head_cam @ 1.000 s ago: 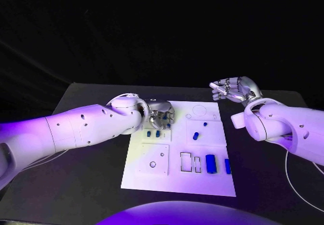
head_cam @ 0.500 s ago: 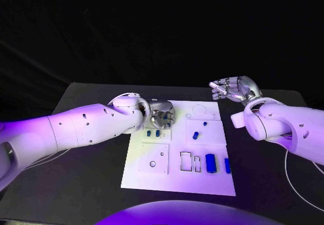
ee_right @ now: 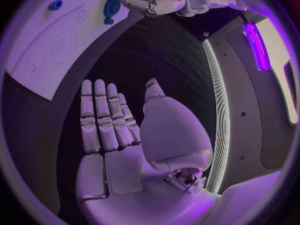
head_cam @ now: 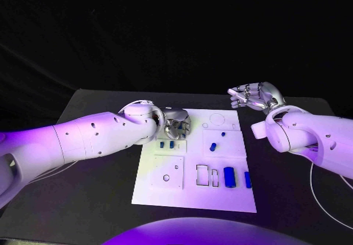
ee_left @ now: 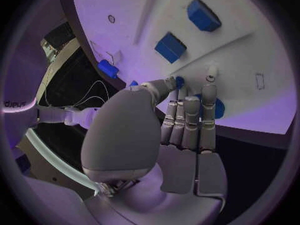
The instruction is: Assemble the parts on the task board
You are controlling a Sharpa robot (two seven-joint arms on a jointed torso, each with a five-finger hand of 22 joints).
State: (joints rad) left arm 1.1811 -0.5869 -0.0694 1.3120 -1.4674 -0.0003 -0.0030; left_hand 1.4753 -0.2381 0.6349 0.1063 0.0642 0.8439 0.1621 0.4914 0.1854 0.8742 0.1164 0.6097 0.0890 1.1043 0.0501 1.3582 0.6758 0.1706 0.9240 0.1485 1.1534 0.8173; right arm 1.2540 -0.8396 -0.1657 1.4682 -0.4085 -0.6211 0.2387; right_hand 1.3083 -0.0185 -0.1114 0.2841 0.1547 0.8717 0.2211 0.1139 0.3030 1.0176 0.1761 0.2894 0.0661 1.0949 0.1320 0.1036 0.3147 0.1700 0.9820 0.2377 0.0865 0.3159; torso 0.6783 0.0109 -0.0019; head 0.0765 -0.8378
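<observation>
Small blue peg (ee_left: pixel 179 81) pinched at left hand (head_cam: pixel 175 125) fingertips; probably light, stiff, slippery, best gripped by sides. Right hand (head_cam: pixel 254 97) empty, loosely spread.

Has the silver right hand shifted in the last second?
No. The silver right hand sits at the same spot beyond the white task board's far right corner.

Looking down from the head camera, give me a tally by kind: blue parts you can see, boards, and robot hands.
small blue parts in plain sight: 6
flat white task board: 1
silver hands, left hand and right hand: 2
Total: 9
</observation>
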